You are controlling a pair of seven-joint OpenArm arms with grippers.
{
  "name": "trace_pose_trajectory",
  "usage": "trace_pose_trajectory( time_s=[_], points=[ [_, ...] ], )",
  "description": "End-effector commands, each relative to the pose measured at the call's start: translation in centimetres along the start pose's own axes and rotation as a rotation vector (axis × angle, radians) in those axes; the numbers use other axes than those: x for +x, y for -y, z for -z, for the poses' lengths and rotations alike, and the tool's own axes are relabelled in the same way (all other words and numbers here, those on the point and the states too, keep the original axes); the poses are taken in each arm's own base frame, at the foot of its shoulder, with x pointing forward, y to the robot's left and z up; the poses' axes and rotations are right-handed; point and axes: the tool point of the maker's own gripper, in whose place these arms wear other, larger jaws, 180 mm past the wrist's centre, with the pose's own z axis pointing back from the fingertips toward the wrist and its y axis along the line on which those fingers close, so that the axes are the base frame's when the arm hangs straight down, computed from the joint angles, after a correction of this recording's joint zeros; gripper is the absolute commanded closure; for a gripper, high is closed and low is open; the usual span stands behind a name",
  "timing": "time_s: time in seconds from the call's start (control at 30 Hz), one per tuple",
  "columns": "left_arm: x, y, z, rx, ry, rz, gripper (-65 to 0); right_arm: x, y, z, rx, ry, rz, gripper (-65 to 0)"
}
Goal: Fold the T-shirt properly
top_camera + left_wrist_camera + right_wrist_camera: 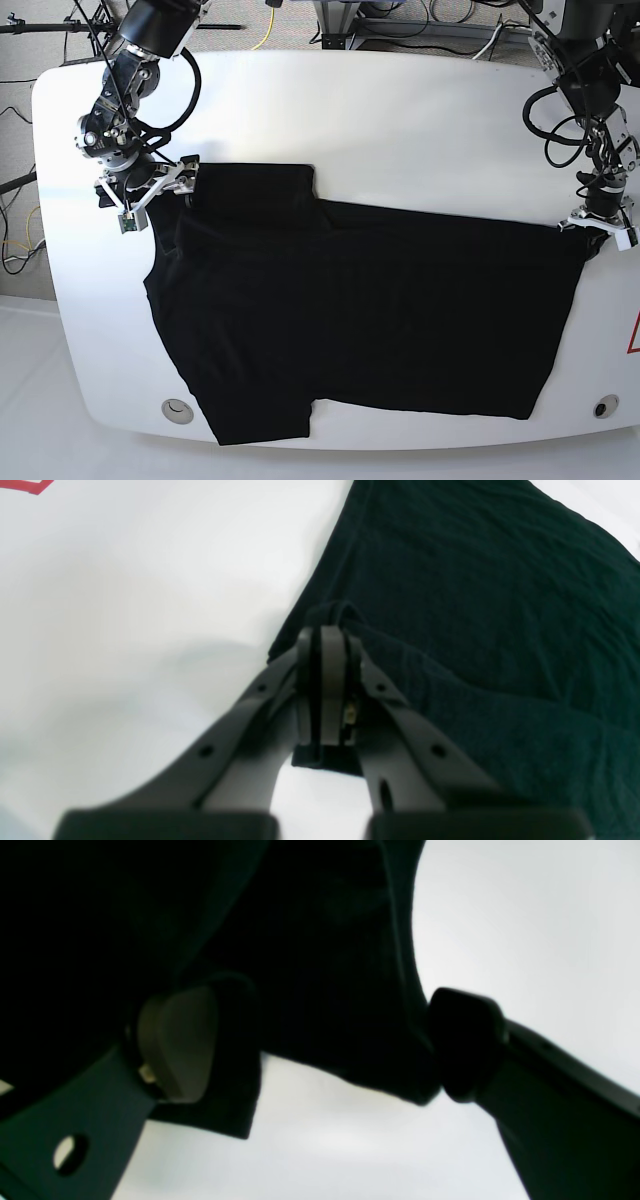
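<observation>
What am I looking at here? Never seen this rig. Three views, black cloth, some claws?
It's a two-armed robot working at a white table, meant to fold the black T-shirt spread across it.

The base view looks down from above. The other two come from cameras mounted on each wrist, looking along the claws.

The left gripper, on the base view's right, is shut, pinching a bunched bit of the shirt's edge. The right gripper, on the base view's left, is open, its two fingers either side of a fold of fabric at the shirt's other end, not clamping it.

A red marking sits on the table.
</observation>
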Motion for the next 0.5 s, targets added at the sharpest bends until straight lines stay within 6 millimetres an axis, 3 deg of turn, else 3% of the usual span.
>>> trace_pose_trajectory(
  time_s=[0.0, 0.3, 0.37, 0.47],
  points=[
    [2.86, -0.38, 0.18, -0.003, 0.073, 0.014, 0.0, 1.48, 0.89, 0.41, -0.001, 0.037, 0.006, -64.7],
    [2.86, -0.38, 0.18, -0.003, 0.073, 0.014, 0.0, 1.66, 1.81, 1.22, 0.004, 0.033, 0.023, -63.4],
    [2.86, -0.38, 0.18, -0.003, 0.073, 0.014, 0.0, 1.58, 1.74, 1.32, 0.006, 0.038, 0.025, -60.3],
    [2.86, -0.38, 0.18, -0.003, 0.073, 0.014, 0.0, 1.35, 1.72, 1.35, 0.007, 0.038, 0.028, -50.0]
  ],
)
